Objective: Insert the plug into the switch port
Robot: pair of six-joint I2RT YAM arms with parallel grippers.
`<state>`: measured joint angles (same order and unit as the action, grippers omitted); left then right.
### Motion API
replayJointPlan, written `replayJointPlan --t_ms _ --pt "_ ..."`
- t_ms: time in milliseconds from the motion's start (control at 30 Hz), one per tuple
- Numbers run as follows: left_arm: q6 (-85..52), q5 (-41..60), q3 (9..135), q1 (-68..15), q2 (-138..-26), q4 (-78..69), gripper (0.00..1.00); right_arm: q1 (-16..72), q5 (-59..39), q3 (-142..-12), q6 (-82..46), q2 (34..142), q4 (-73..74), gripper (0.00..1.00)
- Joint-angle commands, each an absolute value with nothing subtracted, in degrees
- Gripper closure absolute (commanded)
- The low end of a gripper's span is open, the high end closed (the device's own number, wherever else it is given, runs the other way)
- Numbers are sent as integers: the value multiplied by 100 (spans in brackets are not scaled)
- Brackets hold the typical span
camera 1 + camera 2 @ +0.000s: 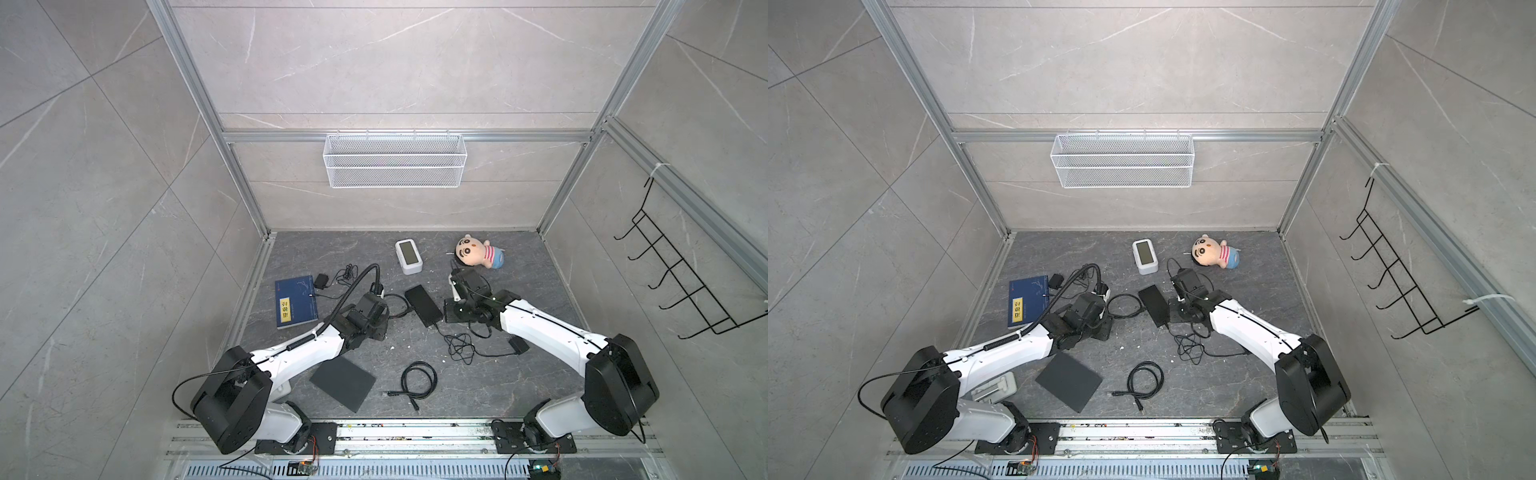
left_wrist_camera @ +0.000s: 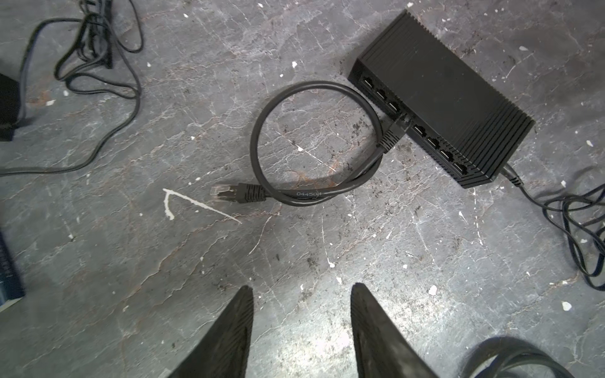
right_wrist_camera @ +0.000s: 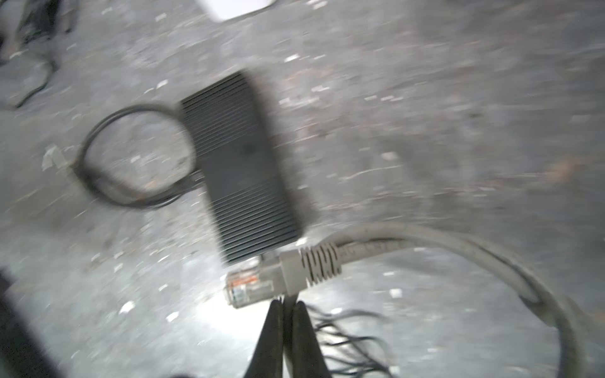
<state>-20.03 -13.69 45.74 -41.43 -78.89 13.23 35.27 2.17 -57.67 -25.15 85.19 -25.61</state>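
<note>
My right gripper point(image 3: 286, 306) is closed almost completely, and its two dark fingertips pinch the underside of the grey plug point(image 3: 252, 283), where the clear connector meets its ribbed boot. The plug hangs above the table point(image 2: 131, 261) with its clear tip pointing away from the grey cable point(image 3: 458, 242), which curves off in a wide arc behind it. In the right wrist view the plug sits just beside one corner of the black switch point(image 3: 242, 170), but the picture is blurred and I cannot tell whether they touch; the plug is not in a port. My left gripper point(image 2: 301, 289) is about half open and holds nothing, hanging over bare table well short of the switch. From there I see the row of ports point(image 2: 432, 142) along the switch's side. A black patch cable point(image 2: 307, 194) is plugged into one middle port, loops once on the table and ends in a free connector point(image 2: 226, 193) lying flat.
</note>
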Motion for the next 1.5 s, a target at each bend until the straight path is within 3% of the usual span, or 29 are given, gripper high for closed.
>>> replayJointPlan --t_ms 0,233,433,667,767,933,1233,1467 --pt "-2156 -1593 4614 -3856 -7565 1465 47 4250 -133 -5900 -3014 8664 -2264 91" --pt "-2164 -1465 4590 -3500 -7556 1416 46 5798 94 -6524 -3409 9751 -1874 91" --pt "-2101 -1429 4540 -3476 -7773 1372 46 6248 168 -7313 -3367 10877 -1759 90" --pt "-1972 -1338 4496 -3366 -7983 1373 46 6234 124 -7356 -3209 10897 -1613 65" --pt "-1853 -1135 4573 -3367 -8113 1334 46 6102 128 -7094 -3195 10508 -1621 56" --pt "-1420 -357 4627 -3414 -8319 1083 48 5487 -263 -6219 -3387 9678 -1434 50" --pt "-375 484 5160 -4225 -9087 1162 48 4047 -551 -4977 -3430 8531 -1653 47" --pt "-57 96 5555 -4631 -9818 1649 49 3557 -592 -4595 -3354 8271 -1688 47"
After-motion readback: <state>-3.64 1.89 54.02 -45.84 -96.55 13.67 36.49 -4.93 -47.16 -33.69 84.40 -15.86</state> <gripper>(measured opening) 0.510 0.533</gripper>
